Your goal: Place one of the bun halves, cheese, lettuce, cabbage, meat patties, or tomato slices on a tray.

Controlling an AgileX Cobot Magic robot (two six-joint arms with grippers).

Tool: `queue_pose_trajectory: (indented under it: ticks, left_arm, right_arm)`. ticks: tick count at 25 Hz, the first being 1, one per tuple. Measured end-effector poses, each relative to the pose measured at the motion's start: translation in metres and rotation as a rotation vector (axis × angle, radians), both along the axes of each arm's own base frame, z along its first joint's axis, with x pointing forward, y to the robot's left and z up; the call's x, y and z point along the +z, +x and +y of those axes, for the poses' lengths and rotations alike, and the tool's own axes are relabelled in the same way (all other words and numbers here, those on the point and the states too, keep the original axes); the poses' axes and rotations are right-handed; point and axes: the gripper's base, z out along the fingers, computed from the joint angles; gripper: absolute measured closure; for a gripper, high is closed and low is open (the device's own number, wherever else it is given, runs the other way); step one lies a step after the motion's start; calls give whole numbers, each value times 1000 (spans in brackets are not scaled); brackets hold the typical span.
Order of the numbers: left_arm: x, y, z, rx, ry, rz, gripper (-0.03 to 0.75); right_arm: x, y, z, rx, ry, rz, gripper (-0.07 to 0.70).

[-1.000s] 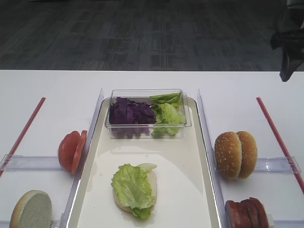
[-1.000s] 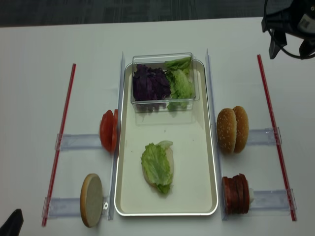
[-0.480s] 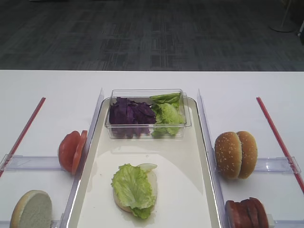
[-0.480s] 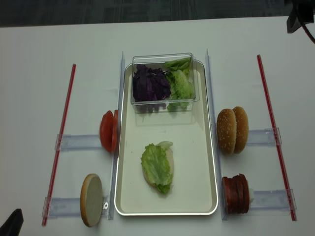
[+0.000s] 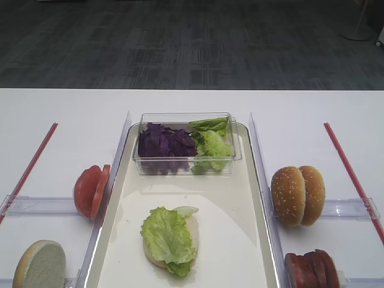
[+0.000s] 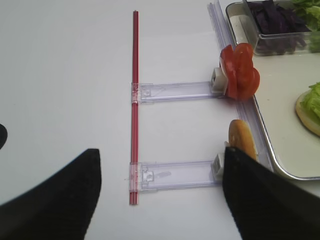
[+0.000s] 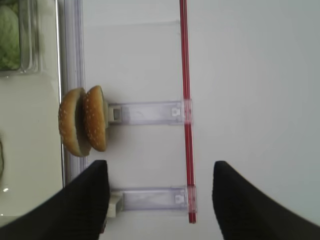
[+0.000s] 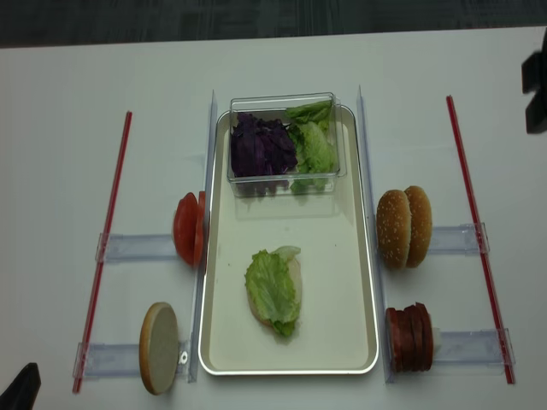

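1. The tray [image 8: 342,282] is lying at the middle of the tabletop [image 8: 68,128], carrying a bun half [image 8: 294,273] topped with lettuce [image 8: 272,289].
2. The clear box [image 8: 286,101] is sitting at the tray's far end, holding cabbage [image 8: 261,145].
3. Tomato slices [image 8: 188,228] are standing left of the tray; sesame buns [image 8: 404,226] and meat patties [image 8: 409,337] right.
4. The right claw [image 7: 157,200] is hovering wide and empty above the tabletop.
5. The left claw [image 6: 160,200] is hovering wide and empty.

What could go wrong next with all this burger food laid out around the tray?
The meat patties and tomato slices stand on edge in tight stacks, so a grab might lift several or topple them. The lettuce lies loose on a bun half in the tray; anything set down off-centre could slide off.
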Motion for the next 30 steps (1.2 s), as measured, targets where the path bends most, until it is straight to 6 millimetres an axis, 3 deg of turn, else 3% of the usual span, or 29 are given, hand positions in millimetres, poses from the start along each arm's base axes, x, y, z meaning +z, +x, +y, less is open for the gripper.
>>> queue_pose_trajectory:
  ticks: [11, 23, 30]
  left_arm:
    - [0, 0, 0, 0, -1, 0, 230]
    - [0, 0, 0, 1, -2, 0, 230]
    - [0, 0, 0, 1, -2, 0, 230]
  right_arm:
    - [-35, -66, 0, -9, 4, -77, 155]
    - [-61, -113, 0, -12, 5, -162, 157]
    - [-79, -130, 0, -15, 7, -190, 157]
